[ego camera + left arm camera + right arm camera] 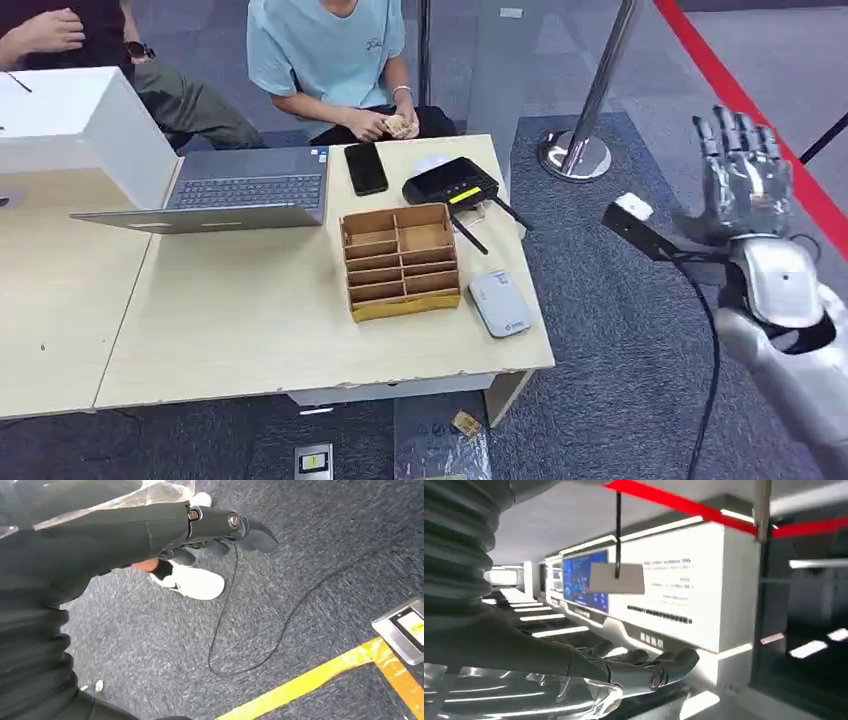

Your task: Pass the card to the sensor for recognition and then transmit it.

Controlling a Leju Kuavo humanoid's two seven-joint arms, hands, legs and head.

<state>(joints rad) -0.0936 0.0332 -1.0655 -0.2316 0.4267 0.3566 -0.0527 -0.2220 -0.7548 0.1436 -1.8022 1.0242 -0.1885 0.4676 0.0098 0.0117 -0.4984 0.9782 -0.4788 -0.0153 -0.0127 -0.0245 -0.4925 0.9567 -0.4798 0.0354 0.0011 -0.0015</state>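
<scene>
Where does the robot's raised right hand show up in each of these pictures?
Head view: the right hand is at the far right, raised beside the table, fingers spread and holding nothing.
Right wrist view: the same hand lies low in the middle, fingers stretched out.
Left wrist view: this one looks at the left hand over grey carpet instead.
Shared landmark: the red band, in the head and right wrist views.

The robot's right arm is raised at the right of the head view, its silver forearm rising from the lower right corner to the right hand (pixel 745 170), which is held upright with fingers extended, apart and holding nothing. In the right wrist view the same hand (pixel 644 667) shows its fingers stretched outward. The left hand (pixel 220 527) hangs low, its dark fingers loosely extended toward the floor, holding nothing.
</scene>
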